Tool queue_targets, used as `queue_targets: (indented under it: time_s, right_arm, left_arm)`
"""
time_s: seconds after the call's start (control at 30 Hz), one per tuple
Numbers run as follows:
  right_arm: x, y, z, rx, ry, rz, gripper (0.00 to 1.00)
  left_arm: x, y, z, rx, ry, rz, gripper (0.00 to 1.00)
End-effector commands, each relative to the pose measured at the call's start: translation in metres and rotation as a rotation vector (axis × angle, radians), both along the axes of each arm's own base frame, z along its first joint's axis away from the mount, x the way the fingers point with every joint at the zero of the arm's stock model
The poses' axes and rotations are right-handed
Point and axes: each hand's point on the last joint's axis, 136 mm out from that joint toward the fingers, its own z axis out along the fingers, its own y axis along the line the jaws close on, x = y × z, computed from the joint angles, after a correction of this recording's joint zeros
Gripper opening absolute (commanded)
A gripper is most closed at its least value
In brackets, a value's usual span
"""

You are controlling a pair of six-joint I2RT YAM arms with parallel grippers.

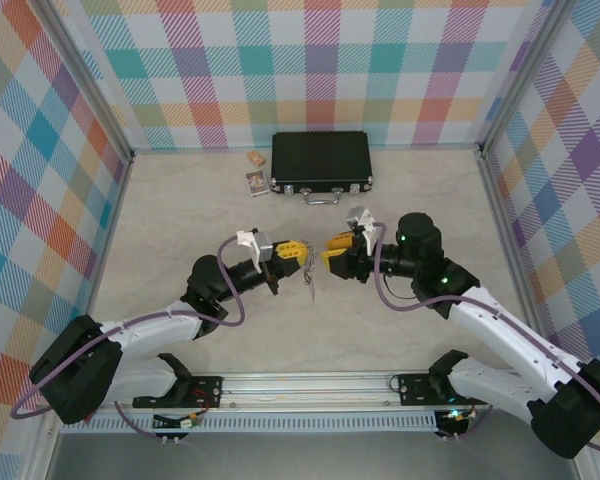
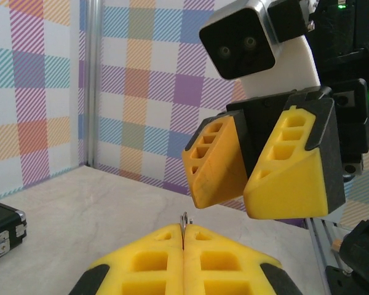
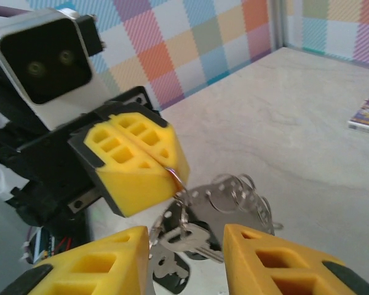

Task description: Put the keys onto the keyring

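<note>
My left gripper (image 1: 298, 252) is shut on a small wire loop (image 3: 176, 177) of the keyring, held above the table's middle. The keyring (image 3: 237, 198), a thin grey plate with wire loops, hangs below those yellow fingers (image 3: 135, 157), seen edge-on in the top view (image 1: 308, 270). A silver key (image 3: 194, 236) dangles from it, and a second key with a black tag (image 3: 172, 278) hangs lower. My right gripper (image 3: 187, 258) faces the left one, open, its fingers still short of the silver key. In the left wrist view the metal loop (image 2: 184, 222) pokes out of my shut left gripper (image 2: 184, 246).
A black case (image 1: 321, 163) with a handle lies at the back of the table, two small cards (image 1: 257, 182) to its left. One card (image 3: 366, 115) shows in the right wrist view. Checked walls close three sides; a metal rail (image 1: 300, 385) runs along the near edge.
</note>
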Motion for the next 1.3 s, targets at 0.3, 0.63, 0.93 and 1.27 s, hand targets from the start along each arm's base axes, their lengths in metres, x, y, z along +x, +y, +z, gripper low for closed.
queue_targets:
  time_s: [0.3,0.63,0.93,1.27]
  right_arm:
    - [-0.005,0.014,0.016,0.048,0.010,0.113,0.31]
    - [0.002,0.018,0.009,0.038,0.035,0.119,0.27]
    - [-0.001,0.021,0.009,0.043,0.052,0.154,0.18]
    - [-0.004,0.022,0.001,0.025,0.078,0.176,0.17]
  left_arm:
    - [-0.005,-0.002,0.028,-0.087,-0.040,-0.062,0.00]
    - [-0.009,-0.001,0.032,-0.092,-0.046,-0.081,0.00]
    - [-0.009,-0.003,0.030,-0.093,-0.038,-0.086,0.00]
    - [-0.006,-0.003,0.032,-0.103,-0.038,-0.078,0.00]
